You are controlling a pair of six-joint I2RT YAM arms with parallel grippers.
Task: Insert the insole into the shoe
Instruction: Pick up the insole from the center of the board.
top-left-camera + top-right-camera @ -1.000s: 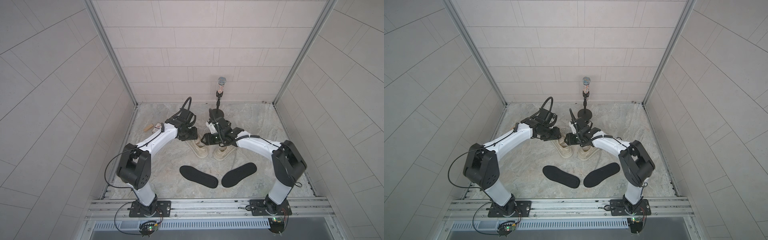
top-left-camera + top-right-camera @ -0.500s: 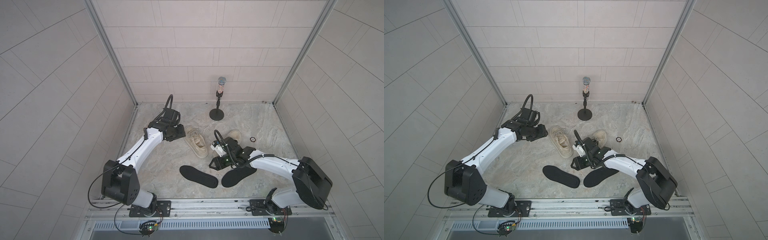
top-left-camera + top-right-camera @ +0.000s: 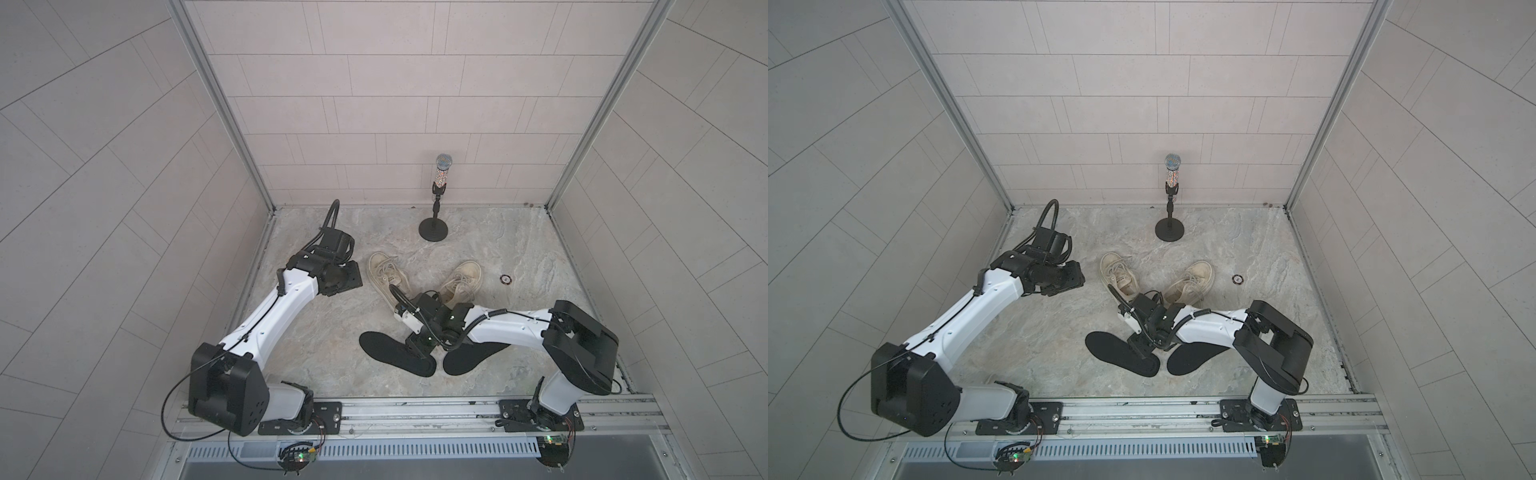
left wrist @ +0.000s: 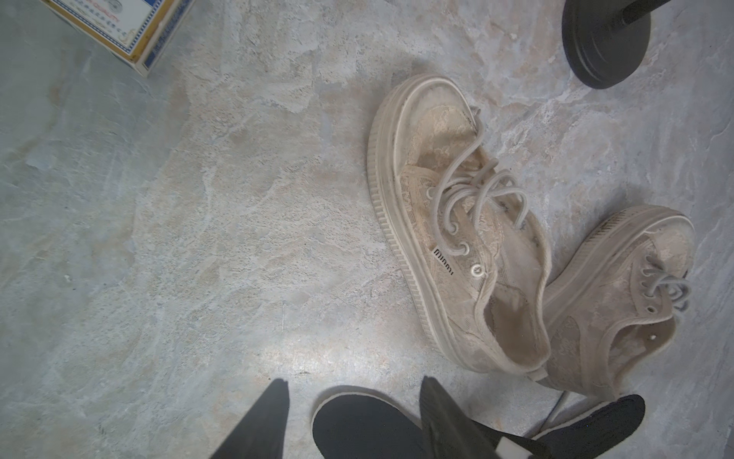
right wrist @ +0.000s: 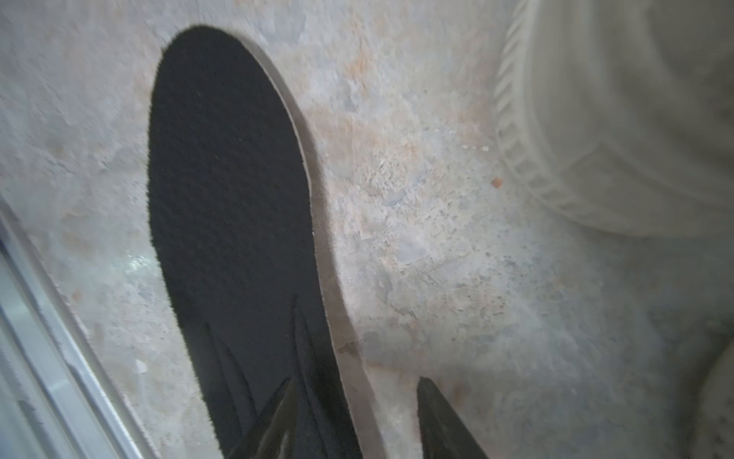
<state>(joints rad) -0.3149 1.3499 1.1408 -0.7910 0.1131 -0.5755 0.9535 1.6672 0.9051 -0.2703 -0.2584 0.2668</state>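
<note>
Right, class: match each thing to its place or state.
1 glittery microphone on a black round stand
2 black foam insole
3 pair of beige lace-up canvas shoes
4 small dark ring

A heels close together, toes apart
B flat, its edge inside the open right gripper
C alone beside the shoes
D upright near the back wall

Pairs: 1-D, 2-B, 3-A, 4-C

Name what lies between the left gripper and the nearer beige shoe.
Nothing: in both top views only bare marbled floor separates the left gripper from the shoe; they do not touch.
</note>
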